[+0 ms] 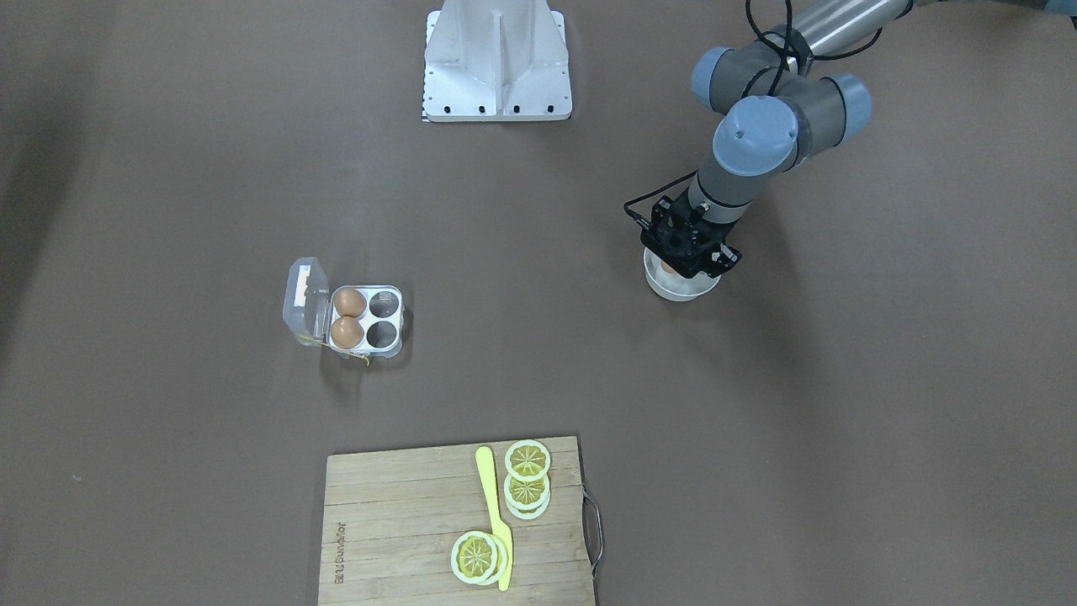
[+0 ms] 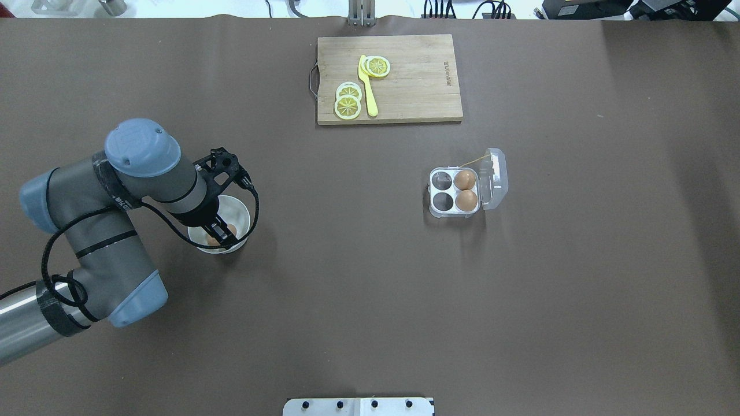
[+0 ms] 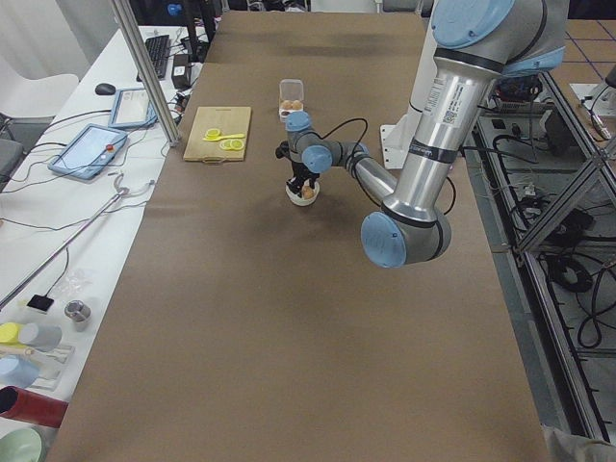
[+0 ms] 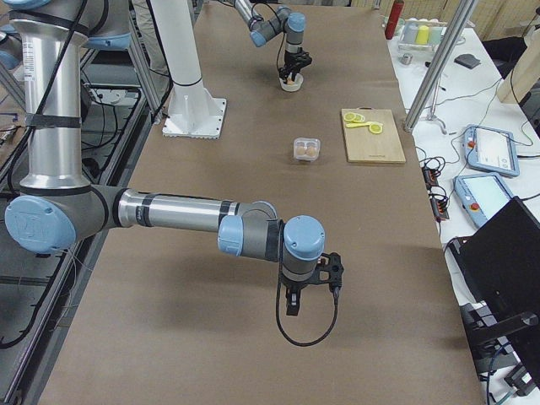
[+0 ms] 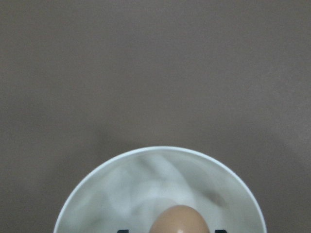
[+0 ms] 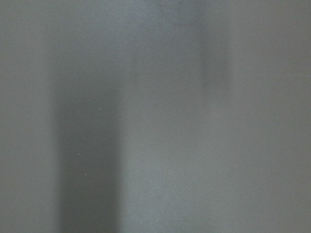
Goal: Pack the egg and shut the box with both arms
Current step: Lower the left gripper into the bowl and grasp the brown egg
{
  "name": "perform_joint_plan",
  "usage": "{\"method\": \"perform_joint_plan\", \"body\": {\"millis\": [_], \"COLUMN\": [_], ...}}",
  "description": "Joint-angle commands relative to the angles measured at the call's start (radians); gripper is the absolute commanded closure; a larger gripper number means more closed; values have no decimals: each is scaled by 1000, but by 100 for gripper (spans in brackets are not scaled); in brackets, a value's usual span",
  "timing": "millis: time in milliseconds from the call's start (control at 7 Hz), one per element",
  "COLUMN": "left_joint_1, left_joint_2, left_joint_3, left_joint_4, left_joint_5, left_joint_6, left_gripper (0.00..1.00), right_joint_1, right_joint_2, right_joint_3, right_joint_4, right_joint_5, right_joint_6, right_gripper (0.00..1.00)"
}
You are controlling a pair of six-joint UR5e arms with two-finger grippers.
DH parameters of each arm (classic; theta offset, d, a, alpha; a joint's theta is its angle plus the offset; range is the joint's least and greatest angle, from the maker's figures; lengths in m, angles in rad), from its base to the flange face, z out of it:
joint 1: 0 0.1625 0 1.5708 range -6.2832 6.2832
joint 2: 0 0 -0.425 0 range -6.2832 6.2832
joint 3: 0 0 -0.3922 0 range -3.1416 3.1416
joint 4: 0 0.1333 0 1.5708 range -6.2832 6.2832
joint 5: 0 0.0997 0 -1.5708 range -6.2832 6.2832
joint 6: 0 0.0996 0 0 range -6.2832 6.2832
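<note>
A brown egg (image 5: pixel 178 221) lies in a white round bowl (image 2: pixel 236 203) on the table's left side. My left gripper (image 2: pixel 221 233) reaches down into the bowl, its jaws apart on either side of the egg with a gap to it. The clear box (image 2: pixel 454 192) stands open right of centre, lid (image 2: pixel 495 178) folded back, with two brown eggs (image 2: pixel 465 190) in its right cells and two left cells empty. My right gripper (image 4: pixel 292 305) hangs above bare table, far from the box; I cannot tell whether it is open or shut.
A wooden cutting board (image 2: pixel 410 86) with lemon slices (image 2: pixel 348 101) and a yellow knife (image 2: pixel 367 86) lies at the far edge, beyond the box. The white robot base plate (image 2: pixel 358 406) sits at the near edge. The right wrist view is a grey blur.
</note>
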Motion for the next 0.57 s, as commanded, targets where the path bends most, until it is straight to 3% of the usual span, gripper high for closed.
{"method": "perform_joint_plan", "body": {"millis": [0, 429], "left_joint_1": [0, 0], "left_joint_2": [-4, -10], "left_joint_3": [7, 8], "left_joint_4": [1, 1], "left_joint_5": [-4, -12], "left_joint_6": [-2, -8], "left_gripper": [56, 60], "right_joint_1": [0, 0], "right_joint_2": [-4, -6], "right_joint_3": [1, 0], "right_joint_4": [0, 0], "right_joint_5": [2, 0], "right_joint_6": [0, 0], "right_gripper": [0, 0]}}
